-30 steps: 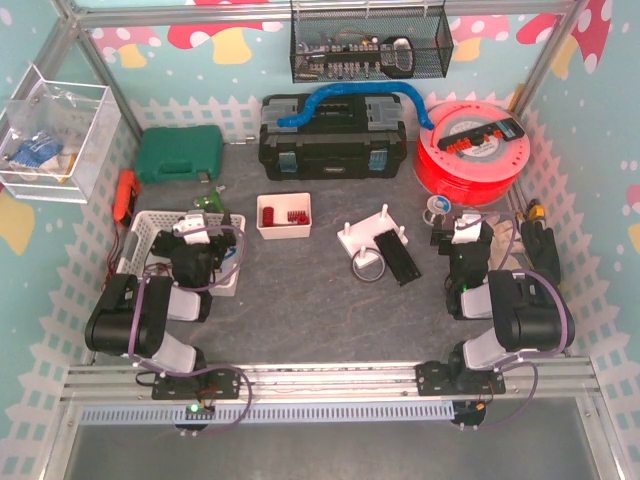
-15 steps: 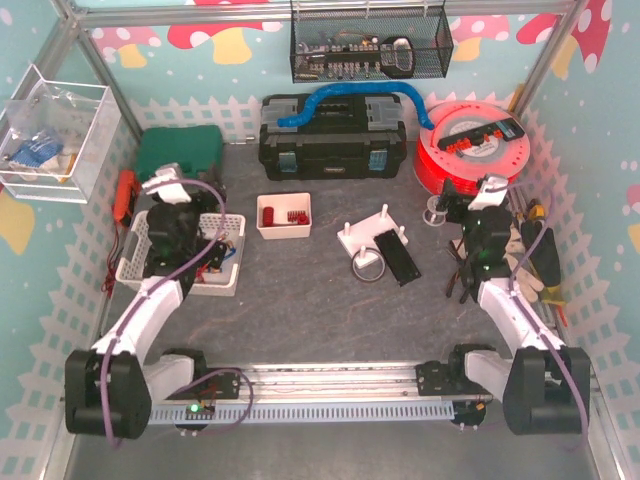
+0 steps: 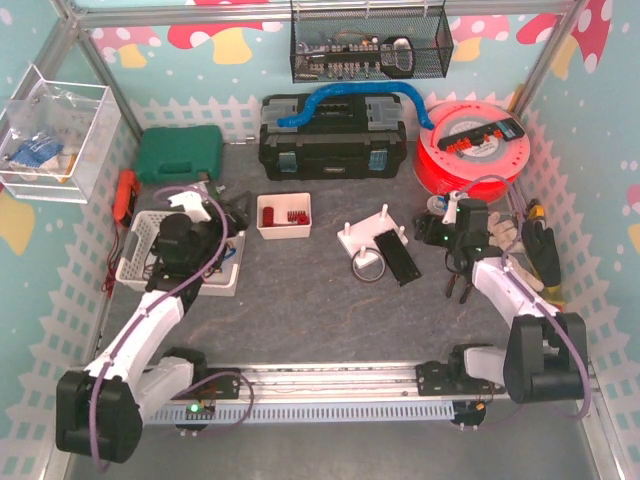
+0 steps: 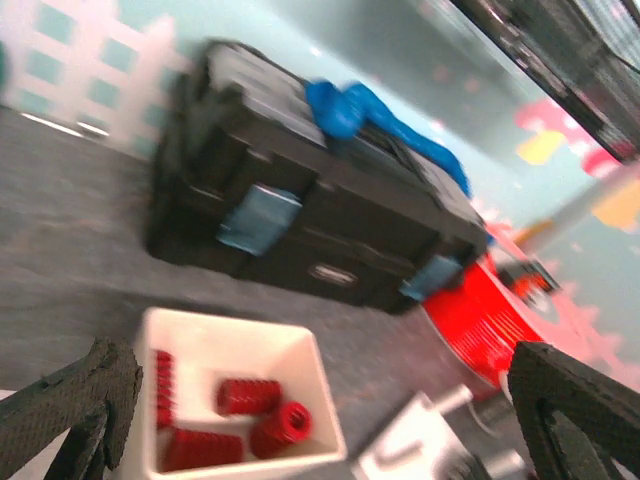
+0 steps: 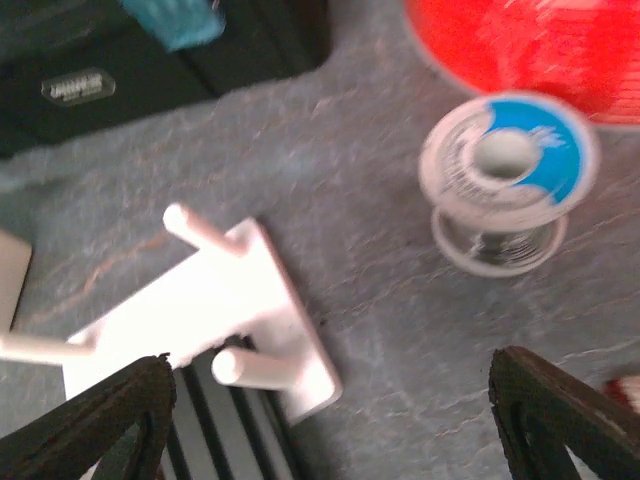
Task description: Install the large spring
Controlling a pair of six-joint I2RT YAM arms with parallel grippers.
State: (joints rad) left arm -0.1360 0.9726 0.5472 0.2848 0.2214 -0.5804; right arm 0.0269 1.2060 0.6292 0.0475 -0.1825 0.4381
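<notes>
Red springs point(image 4: 248, 395) lie loose in the white bin point(image 4: 235, 348), nothing else in it; left gripper point(image 4: 330, 425), jaws spread wide, hangs just before it; I'd drop straight over the fattest spring and pinch across its coils; right gripper point(image 5: 330, 420), jaws also apart, faces the white pegged fixture point(image 5: 220, 300).

- The left wrist view is smeared: the red springs point(image 4: 240, 418) in the white bin point(image 4: 230, 345) blur together, so their count is unclear.
- White peg bracket point(image 5: 215, 300): cut off at the left edge.
- Red spool point(image 5: 510, 40): cropped at the top.
- Wire basket point(image 3: 370, 45): contents too small to tell.
</notes>
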